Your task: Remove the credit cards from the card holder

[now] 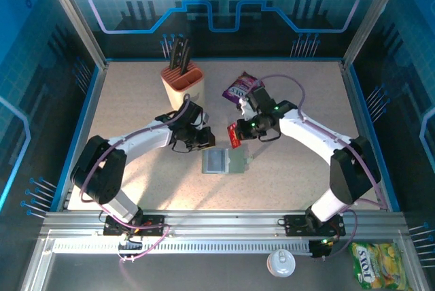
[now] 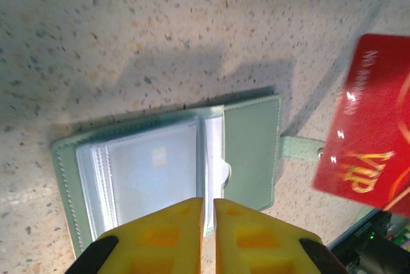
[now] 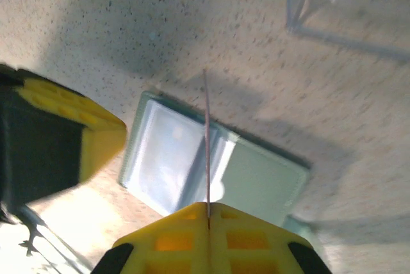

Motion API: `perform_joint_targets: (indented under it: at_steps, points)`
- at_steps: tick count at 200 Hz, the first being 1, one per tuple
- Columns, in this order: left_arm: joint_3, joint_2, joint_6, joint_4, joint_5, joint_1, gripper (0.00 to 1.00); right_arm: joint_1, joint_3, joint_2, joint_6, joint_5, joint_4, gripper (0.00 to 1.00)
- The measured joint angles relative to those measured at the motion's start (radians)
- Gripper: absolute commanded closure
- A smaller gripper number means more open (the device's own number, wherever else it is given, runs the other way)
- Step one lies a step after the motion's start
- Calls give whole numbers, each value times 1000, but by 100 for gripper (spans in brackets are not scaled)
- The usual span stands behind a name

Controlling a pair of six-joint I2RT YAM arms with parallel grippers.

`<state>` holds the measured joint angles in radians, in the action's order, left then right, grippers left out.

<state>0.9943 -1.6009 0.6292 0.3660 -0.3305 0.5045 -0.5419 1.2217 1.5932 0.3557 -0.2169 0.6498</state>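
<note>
1. The card holder [image 1: 225, 162] lies open and flat on the speckled table [image 1: 136, 100], between the two arms. It is a soft grey-green bifold with stitched edges, a small snap tab and glossy clear sleeves inside.
2. One red credit card [image 2: 368, 139] — thin, stiff, slick plastic with gold lettering — is clamped in the right fingers [image 3: 192, 229]. It is held above the holder and clear of it, and shows edge-on in the right wrist view.
3. The left fingers [image 2: 192, 223] are all but closed with only a thin slit between them, holding nothing, over the holder's far edge.
4. The holder looks light and floppy, so it would likely slide or lift with a card. It is best pinned by its plain flap.
5. Any further card should be pinched by an exposed short edge, since the sleeves may cling. Whether any card remains inside I cannot tell.
</note>
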Motion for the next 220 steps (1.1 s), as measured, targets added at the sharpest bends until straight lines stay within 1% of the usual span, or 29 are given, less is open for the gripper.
perform_joint_targets:
  at_steps: [19, 40, 83, 114, 148, 184, 220]
  points:
    - [11, 9, 0, -5, 1, -20, 86, 14, 64, 18, -173, 25, 64, 100]
    - [26, 14, 0, -7, 4, -42, 86, 21, 142, 71, -359, 37, 135, 100]
    - [29, 39, 11, -9, 18, -80, 86, 62, 345, 243, -726, 47, 293, 100]
    - [19, 93, 35, -17, 32, -86, 86, 66, 535, 363, -926, 82, 414, 100]
    - [-11, 126, 79, -45, 48, -90, 85, 86, 753, 506, -1062, 118, 530, 100]
    - [-22, 126, 103, -52, 50, -96, 86, 119, 925, 610, -1139, 142, 613, 100]
    - [-21, 122, 105, -51, 50, -100, 85, 137, 1020, 678, -1185, 151, 654, 100]
